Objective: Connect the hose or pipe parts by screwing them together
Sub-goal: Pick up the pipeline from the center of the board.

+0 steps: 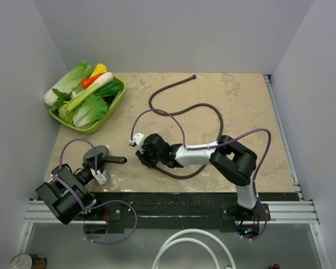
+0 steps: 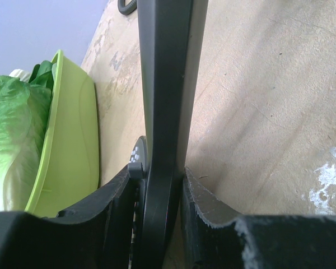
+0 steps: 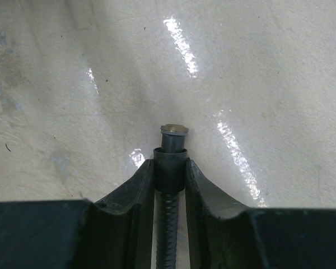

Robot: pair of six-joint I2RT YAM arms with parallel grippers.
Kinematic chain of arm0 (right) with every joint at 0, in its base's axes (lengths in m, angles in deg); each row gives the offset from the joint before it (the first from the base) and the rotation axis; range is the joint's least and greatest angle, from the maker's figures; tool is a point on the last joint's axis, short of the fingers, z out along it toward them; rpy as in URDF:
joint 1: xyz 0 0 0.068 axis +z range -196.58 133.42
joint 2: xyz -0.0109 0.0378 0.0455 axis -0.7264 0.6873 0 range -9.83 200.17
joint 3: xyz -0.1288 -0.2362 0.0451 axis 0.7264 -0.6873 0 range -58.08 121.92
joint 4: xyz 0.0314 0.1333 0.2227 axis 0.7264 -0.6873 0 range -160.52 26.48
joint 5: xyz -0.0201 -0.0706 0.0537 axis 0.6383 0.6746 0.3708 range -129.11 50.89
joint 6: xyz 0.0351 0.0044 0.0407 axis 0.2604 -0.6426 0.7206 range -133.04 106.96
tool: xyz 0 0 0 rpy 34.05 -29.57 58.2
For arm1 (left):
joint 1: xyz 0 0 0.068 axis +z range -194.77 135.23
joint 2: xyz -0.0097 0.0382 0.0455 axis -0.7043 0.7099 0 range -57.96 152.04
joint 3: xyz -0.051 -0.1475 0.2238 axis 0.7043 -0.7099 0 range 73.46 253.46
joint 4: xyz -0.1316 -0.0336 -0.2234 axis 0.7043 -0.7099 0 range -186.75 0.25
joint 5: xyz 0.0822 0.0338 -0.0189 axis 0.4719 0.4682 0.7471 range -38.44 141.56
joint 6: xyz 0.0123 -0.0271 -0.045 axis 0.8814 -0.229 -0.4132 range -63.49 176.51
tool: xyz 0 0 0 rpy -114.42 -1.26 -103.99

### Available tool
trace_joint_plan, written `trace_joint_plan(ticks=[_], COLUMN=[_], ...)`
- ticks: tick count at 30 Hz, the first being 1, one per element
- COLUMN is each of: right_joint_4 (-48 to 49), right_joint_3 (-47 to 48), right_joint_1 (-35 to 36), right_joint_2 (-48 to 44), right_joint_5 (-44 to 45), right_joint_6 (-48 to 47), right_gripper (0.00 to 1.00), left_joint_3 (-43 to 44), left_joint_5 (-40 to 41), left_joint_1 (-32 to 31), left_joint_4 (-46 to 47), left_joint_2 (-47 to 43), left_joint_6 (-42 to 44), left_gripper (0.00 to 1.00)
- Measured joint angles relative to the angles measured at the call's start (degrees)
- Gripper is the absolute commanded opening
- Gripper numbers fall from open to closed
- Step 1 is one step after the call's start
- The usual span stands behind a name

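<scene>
A long dark-brown hose (image 1: 204, 106) winds over the table's middle, its far end near the back edge. My right gripper (image 1: 141, 147) lies low left of centre. In the right wrist view the right gripper (image 3: 169, 166) is shut on the hose's end nut (image 3: 170, 171), whose tip (image 3: 174, 133) pokes out past the fingers. The shower head's round grey disc (image 1: 96, 152) has a black handle (image 1: 115, 160) pointing right. My left gripper (image 1: 99, 175) is shut on it. In the left wrist view the handle (image 2: 167, 84) stands between the left gripper (image 2: 157, 175) jaws, and the disc's edge (image 2: 138, 151) shows.
A green tub (image 1: 111, 105) of vegetables stands at the back left, also seen as the green tub (image 2: 73, 157) close to the left gripper. A thick white tube (image 1: 185, 246) loops below the table's front rail. Walls close in both sides.
</scene>
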Motion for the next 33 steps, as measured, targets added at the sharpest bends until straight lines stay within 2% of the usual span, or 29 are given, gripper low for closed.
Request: trace_joint_plan(ticks=[4, 8, 12, 20, 24, 33], right_joint_4=[2.4, 8.2, 10.8, 21.8, 22.9, 23.4], right_joint_3=[-0.5, -6.2, -12.4, -17.3, -20.5, -25.2], right_joint_1=[0.0, 0.0, -0.1, -0.1, -0.1, -0.1], right_joint_2=[0.2, -3.1, -14.2, -39.3, -45.4, -50.9], right_joint_5=[-0.1, 1.2, 3.6, 6.3, 6.1, 5.4], right_joint_6=[0.4, 1.6, 2.9, 4.3, 4.7, 6.1], right_gripper=[0.12, 0.09, 0.09, 0.11, 0.13, 0.17], left_joint_3=[0.0, 0.0, 0.2, 0.5, 0.5, 0.5], left_joint_5=[0.0, 0.0, 0.0, 0.1, 0.2, 0.7], left_joint_1=[0.0, 0.0, 0.0, 0.0, 0.0, -0.1], left_joint_4=[0.0, -0.1, -0.6, -1.2, -2.3, -4.9], left_joint_2=[0.0, -0.1, -0.1, -0.3, -1.3, -3.5], left_joint_6=[0.0, 0.0, 0.0, 0.0, 0.0, 0.0], left_gripper=[0.0, 0.0, 0.0, 0.0, 0.0, 0.0])
